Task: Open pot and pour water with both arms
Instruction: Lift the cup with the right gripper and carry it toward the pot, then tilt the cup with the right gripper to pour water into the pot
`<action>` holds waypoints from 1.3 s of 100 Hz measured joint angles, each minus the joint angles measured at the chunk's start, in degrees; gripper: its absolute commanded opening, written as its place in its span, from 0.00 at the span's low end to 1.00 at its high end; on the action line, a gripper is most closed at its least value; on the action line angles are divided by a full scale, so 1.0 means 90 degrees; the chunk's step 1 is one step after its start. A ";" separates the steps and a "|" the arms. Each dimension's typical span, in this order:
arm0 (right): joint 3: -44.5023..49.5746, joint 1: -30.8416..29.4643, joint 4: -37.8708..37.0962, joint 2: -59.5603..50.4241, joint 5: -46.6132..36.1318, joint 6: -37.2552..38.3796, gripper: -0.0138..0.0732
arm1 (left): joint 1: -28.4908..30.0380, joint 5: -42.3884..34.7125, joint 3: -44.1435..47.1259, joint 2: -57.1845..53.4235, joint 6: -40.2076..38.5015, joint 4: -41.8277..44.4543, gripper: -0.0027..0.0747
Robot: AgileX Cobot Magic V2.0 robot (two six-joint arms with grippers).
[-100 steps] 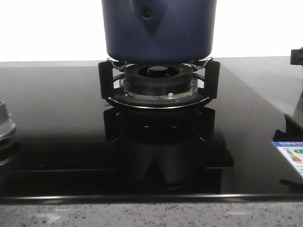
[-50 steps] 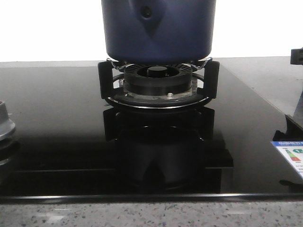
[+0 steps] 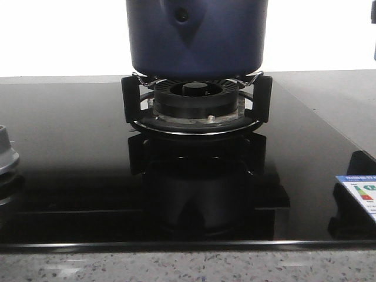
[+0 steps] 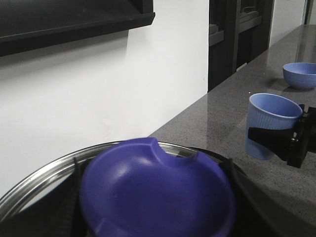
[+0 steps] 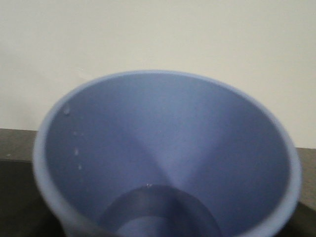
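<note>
Left wrist view shows the right gripper (image 4: 296, 143) clamping the cup (image 4: 270, 124), lid (image 4: 158, 190) close under the camera, left gripper's state untellable, pour into the pot (image 3: 197, 38) likely pending.

Open glass before pot (image 3: 197, 38)

- Front view: set low, near hob level, facing forward across the glossy black cooktop (image 3: 70, 176); close enough that the pot (image 3: 197, 38) is cropped at the upper edge.
- Left wrist view: looks down over a blurred blue lid (image 4: 158, 192), very near, then along the grey counter (image 4: 217, 128) and white wall.
- Right wrist view: looks straight into the light-blue cup (image 5: 168, 158), filling the frame.
- Shared: the cup (image 4: 269, 126) appears in both wrist views.
</note>
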 measured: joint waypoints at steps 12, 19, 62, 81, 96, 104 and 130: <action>-0.0208 0.0000 -0.0638 -0.0222 0.0674 0.0000 0.48 | 0.0000 0.0000 0.0000 0.0000 0.0000 0.0000 0.36; -0.0434 0.0000 -0.1004 -0.0334 0.1166 0.0000 0.48 | 0.0000 0.0000 0.0000 0.0000 0.0000 0.0000 0.36; -0.2276 0.0354 -0.2212 -0.0557 0.3165 0.0015 0.48 | 0.0000 0.0000 0.0000 0.0000 0.0000 0.0000 0.36; -0.2856 0.0836 -0.2914 -0.0557 0.3599 0.0015 0.48 | 0.0000 0.0000 0.0000 0.0000 0.0000 0.0000 0.36; -0.3273 0.1057 -0.3397 -0.0533 0.3914 0.0015 0.48 | 0.0000 0.0005 0.0000 0.0000 0.0000 -0.0031 0.36; -0.3480 0.1104 -0.3593 -0.0472 0.4092 0.0015 0.48 | 0.0000 0.0005 0.0000 0.0000 0.0000 -0.0130 0.36; -0.3948 0.1132 -0.4467 -0.0089 0.4274 0.0003 0.48 | 0.0000 0.0005 0.0000 0.0000 0.0000 -0.0309 0.36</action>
